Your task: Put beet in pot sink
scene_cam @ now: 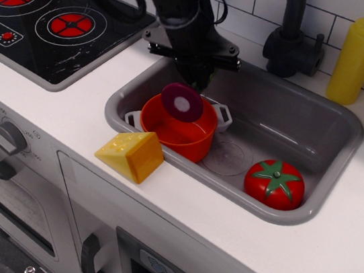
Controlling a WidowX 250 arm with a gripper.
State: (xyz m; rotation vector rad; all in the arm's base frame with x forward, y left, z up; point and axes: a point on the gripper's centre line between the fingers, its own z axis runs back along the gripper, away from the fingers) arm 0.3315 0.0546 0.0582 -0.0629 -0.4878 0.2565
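Observation:
My black gripper [192,77] is shut on the beet [182,102], a magenta half-beet whose flat face with a white centre turns toward the camera. Its green stalks are hidden behind the gripper. The beet hangs just over the far rim of the orange-red pot [178,125], partly inside its opening. The pot stands in the left part of the grey sink [335,131], with its white-grey handles at both sides.
A red tomato [274,183] lies in the sink's right front corner. A yellow cheese wedge [131,154] sits on the counter at the sink's front edge. A black faucet [290,40] and a yellow bottle [355,59] stand behind. A stove [42,18] is on the left.

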